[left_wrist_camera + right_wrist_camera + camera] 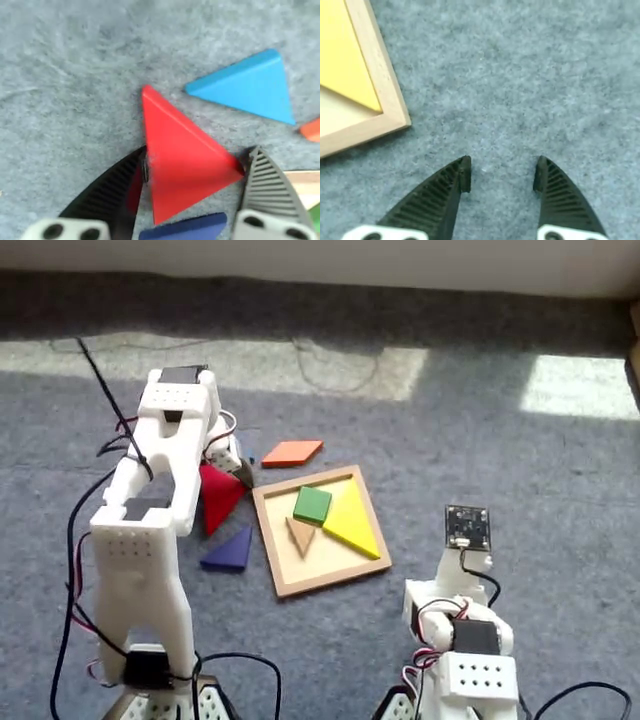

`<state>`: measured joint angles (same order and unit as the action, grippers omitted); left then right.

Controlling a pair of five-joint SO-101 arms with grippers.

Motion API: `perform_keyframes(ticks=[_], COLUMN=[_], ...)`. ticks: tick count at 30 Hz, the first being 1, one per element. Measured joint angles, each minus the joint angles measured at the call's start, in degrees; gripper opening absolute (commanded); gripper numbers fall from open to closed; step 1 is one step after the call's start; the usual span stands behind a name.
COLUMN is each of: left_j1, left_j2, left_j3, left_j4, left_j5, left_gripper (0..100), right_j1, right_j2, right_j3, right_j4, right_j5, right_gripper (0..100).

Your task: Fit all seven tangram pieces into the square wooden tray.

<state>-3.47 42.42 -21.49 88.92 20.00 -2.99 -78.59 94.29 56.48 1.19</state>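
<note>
Meanwhile, the left claw [197,165] is open around the red triangle [182,150], which lies on the grey carpet [500,440] just beside the square wooden tray [330,583].

Its two fingers are spread wide and stand at opposite sides of the red piece, one on a long edge and the other at a corner. A light blue triangle [250,90] lies near the red one's far point, apart from it, and a dark blue triangle [230,550] sits close beside the red piece on the arm's side. An orange slanted piece [293,452] lies on the carpet just beyond the tray. Inside the tray are a green square [312,504], a big yellow triangle [355,522] touching it, and a small tan triangle [300,535]. The right claw [501,175] hangs open and holds nothing, over bare carpet near a tray corner.
</note>
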Motion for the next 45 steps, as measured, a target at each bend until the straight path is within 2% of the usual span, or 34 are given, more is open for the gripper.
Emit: perform_keyframes(ticks=[7, 13, 19, 27, 32, 38, 45], left_j1=[0.00, 0.26, 0.09, 0.18, 1.23, 1.05, -1.41], left_j2=[0.00, -0.79, -5.54, -11.16, -15.12, -16.00, -13.89], left_j3=[0.00, -0.70, -0.62, 3.60, 7.65, 9.76, 10.02], left_j4=[-0.09, 1.85, 5.63, 6.42, 6.42, 6.42, 5.19], left_j5=[0.00, 0.26, -0.09, -0.35, -7.38, -17.41, -22.42], left_gripper=[30, 21, 21, 21, 22, 34, 35], right_j1=[0.00, 0.09, 0.35, 0.53, 0.53, 0.53, 0.53], right_j2=[0.00, 0.00, 0.00, 0.00, 0.00, 0.00, 0.00], right_j3=[-0.09, -0.09, -0.09, -0.09, -0.09, -0.09, -0.09], right_j4=[0.00, 0.00, 0.00, 0.00, 0.00, 0.00, 0.00], right_j5=[0.00, 0.00, 0.00, 0.00, 0.00, 0.00, 0.00], right_gripper=[20.2, 20.2, 20.2, 20.2, 20.2, 20.2, 20.2])
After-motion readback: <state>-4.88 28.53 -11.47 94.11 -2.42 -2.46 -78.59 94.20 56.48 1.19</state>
